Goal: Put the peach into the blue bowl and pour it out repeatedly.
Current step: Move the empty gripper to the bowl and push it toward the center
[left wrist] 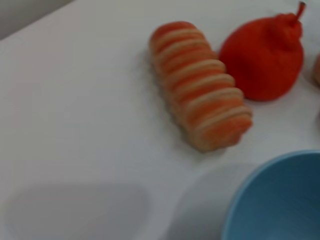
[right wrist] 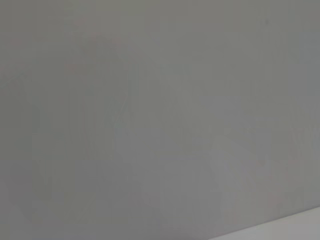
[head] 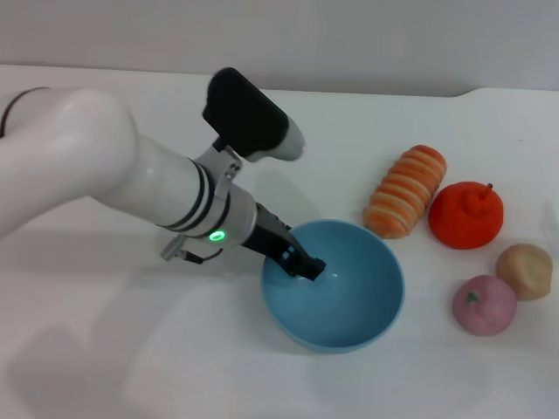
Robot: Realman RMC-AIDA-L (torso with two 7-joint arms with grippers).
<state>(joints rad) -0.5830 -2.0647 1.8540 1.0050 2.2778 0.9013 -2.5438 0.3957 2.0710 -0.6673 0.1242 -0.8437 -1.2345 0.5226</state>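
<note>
The light-blue bowl (head: 358,297) stands on the white table, right of centre in the head view, with nothing in it. My left gripper (head: 306,264) reaches in from the left and is shut on the bowl's near-left rim, one black finger showing inside the wall. The pale-pink peach (head: 485,305) lies on the table to the right of the bowl, apart from it and from the gripper. In the left wrist view only an edge of the bowl (left wrist: 280,200) shows. My right arm is out of sight.
Behind the bowl lies an orange-and-cream striped roll (head: 405,191) (left wrist: 200,85), with a bright orange fruit (head: 466,215) (left wrist: 265,55) beside it. A beige round lump (head: 525,271) sits just behind the peach. The right wrist view shows only a plain grey surface.
</note>
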